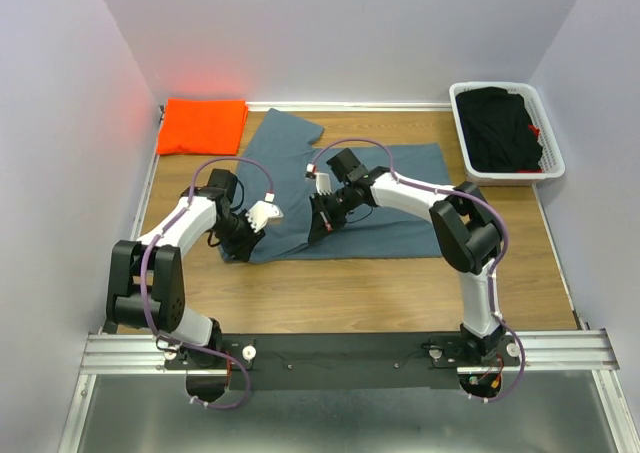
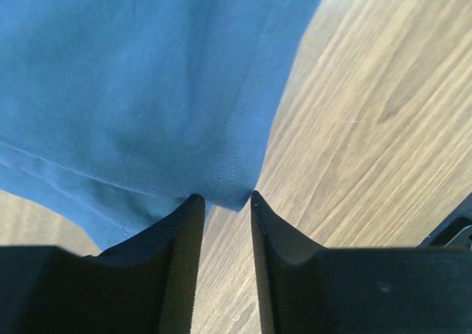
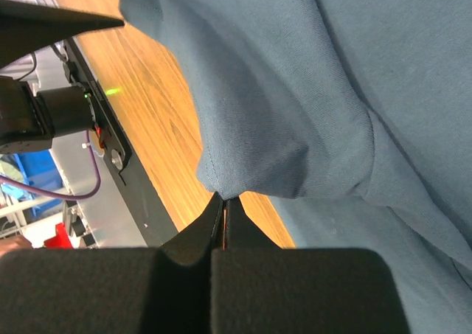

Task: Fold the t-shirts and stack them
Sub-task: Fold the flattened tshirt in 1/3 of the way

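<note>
The slate blue-grey t-shirt (image 1: pixel 390 203) lies spread in the middle of the wooden table (image 1: pixel 350 293). Its long axis runs from left to right. One sleeve points away from the arms, toward the far-left side, and the far part of the cloth at that end looks uneven. The orange t-shirt (image 1: pixel 203 125) is folded into a flat rectangle in the far-left corner of the table, just beside the blue-grey one. From above I cannot tell if the two touch.

The left arm is bent at the elbow and its forearm goes to the right. The left end effector (image 1: pixel 238 248) points down at the near-left corner of the blue-grey shirt. In the left wrist view its two fingers (image 2: pixel 177 260) stand a little apart, with bare wood visible in the gap. The hemmed corner of the shirt (image 2: pixel 133 91) sits exactly at the tips of the left end effector (image 2: pixel 225 197).

The right arm reaches forward from its base and then turns left over the shirt. The right end effector (image 1: pixel 316 231) points down near the near edge of the cloth. In the right wrist view the right end effector (image 3: pixel 223 200) is pressed together on a small pinch of the blue-grey cloth (image 3: pixel 332 91), which is gathered into a raised fold.

A white basket (image 1: pixel 510 178) with black cloth (image 1: pixel 500 128) inside stands in the far-right corner, close beside the right end of the blue-grey shirt.
</note>
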`<act>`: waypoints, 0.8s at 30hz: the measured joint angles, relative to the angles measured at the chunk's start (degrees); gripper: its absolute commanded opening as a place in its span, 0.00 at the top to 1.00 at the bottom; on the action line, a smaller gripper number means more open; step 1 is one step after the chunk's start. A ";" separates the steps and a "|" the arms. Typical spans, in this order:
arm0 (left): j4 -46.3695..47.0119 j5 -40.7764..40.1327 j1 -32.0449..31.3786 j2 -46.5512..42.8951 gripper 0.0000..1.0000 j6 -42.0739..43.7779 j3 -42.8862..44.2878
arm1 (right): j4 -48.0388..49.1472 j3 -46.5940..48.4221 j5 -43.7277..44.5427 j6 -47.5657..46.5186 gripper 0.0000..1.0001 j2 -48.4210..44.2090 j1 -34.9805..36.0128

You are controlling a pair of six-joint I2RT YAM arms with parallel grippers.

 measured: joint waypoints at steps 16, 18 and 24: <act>3.96 -0.76 -7.23 -0.57 0.53 -1.38 -0.76 | 0.79 0.02 -1.99 1.55 0.99 0.02 -2.34; 4.50 -1.42 -7.23 0.13 0.61 -1.68 -1.29 | 0.81 0.02 -2.08 1.55 0.99 0.02 -2.36; 6.29 -2.47 -7.26 1.25 1.00 -2.82 -1.70 | 0.83 0.02 -2.47 1.57 0.99 0.02 -2.36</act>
